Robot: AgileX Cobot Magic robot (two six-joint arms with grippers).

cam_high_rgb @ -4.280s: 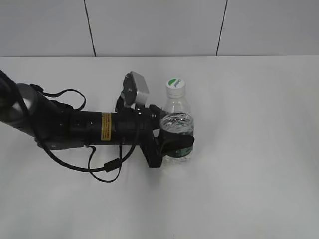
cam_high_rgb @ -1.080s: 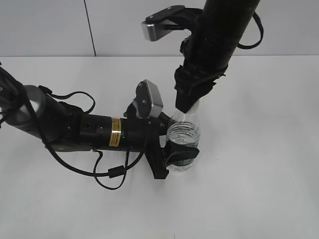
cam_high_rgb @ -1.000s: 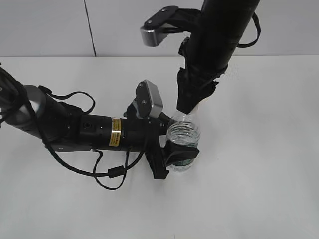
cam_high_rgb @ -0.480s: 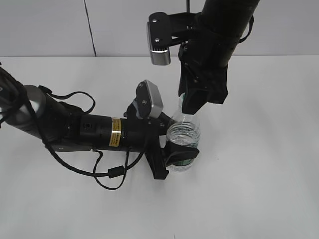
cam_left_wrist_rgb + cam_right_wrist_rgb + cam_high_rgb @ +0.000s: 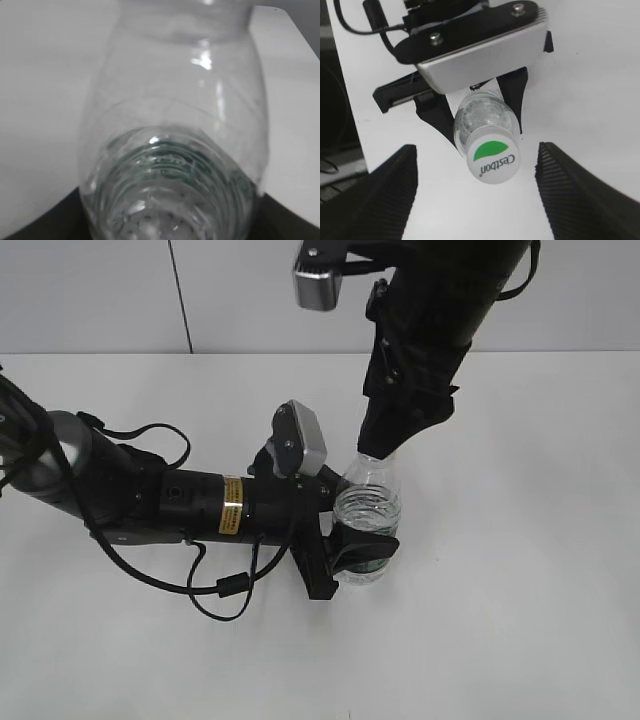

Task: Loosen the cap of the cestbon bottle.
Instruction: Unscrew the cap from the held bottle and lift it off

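The cestbon bottle (image 5: 368, 512) stands upright on the white table, clear with a green label band. My left gripper (image 5: 352, 545) reaches in from the left and is shut on its lower body; the bottle fills the left wrist view (image 5: 175, 150). My right gripper (image 5: 384, 443) hangs straight down over the bottle's top and hides the cap in the exterior view. In the right wrist view the white cap (image 5: 493, 161), with its green mark and "Cestbon" lettering, sits on the neck between the right gripper's (image 5: 476, 152) open jaws. The jaws stand well apart from it on both sides.
The white table (image 5: 520, 570) extends all round the bottle. A black cable (image 5: 215, 585) loops beside the left arm on the table. A grey panelled wall (image 5: 250, 290) runs along the back edge.
The right arm came down over the bottle's top, turned about its own axis, and now sits lower than at first. The left arm and bottle have stayed put over the last second.
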